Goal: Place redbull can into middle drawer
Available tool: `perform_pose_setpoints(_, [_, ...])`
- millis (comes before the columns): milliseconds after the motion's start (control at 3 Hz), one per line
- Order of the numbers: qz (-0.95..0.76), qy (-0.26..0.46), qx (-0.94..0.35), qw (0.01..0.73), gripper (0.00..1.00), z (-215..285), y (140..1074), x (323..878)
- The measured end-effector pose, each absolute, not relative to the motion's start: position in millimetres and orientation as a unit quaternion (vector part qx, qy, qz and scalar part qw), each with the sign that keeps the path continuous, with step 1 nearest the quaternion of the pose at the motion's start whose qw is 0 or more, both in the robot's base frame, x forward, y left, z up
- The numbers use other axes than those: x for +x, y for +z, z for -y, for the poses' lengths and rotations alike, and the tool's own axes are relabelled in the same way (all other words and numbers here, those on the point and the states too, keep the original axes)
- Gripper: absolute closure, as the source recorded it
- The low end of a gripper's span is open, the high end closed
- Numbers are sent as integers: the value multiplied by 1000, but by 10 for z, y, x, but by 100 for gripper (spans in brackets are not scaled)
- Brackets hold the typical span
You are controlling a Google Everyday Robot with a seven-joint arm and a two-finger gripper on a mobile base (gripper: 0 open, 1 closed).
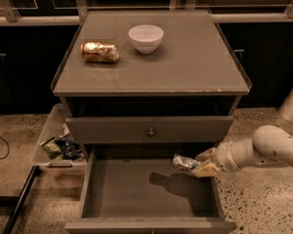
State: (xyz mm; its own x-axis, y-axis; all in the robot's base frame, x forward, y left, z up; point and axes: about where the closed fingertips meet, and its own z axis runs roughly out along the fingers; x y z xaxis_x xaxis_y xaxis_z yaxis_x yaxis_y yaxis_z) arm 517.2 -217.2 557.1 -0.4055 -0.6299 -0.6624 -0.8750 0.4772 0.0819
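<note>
The redbull can, slim, silver and wrinkly, is held sideways in my gripper, which is shut on it. The white arm reaches in from the right. The can hangs over the right part of the open middle drawer, a wide grey box with a flat floor, and casts a shadow on that floor. The can is above the floor, not touching it.
A gold-orange can lies on its side on the cabinet top beside a white bowl. The drawer front with a round knob is shut above. A clear bin with snack packets stands left of the cabinet.
</note>
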Motion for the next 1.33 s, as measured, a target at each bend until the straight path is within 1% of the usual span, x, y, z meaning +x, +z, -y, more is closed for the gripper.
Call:
perform_pose_setpoints(333, [-799, 232, -472, 291, 100, 1971, 5349, 5183])
perform_pose_setpoints(667, [-787, 243, -476, 309, 100, 1687, 4926, 5277])
perform_pose_setpoints(1333, [-772, 220, -481, 352, 100, 1361, 4288, 5421])
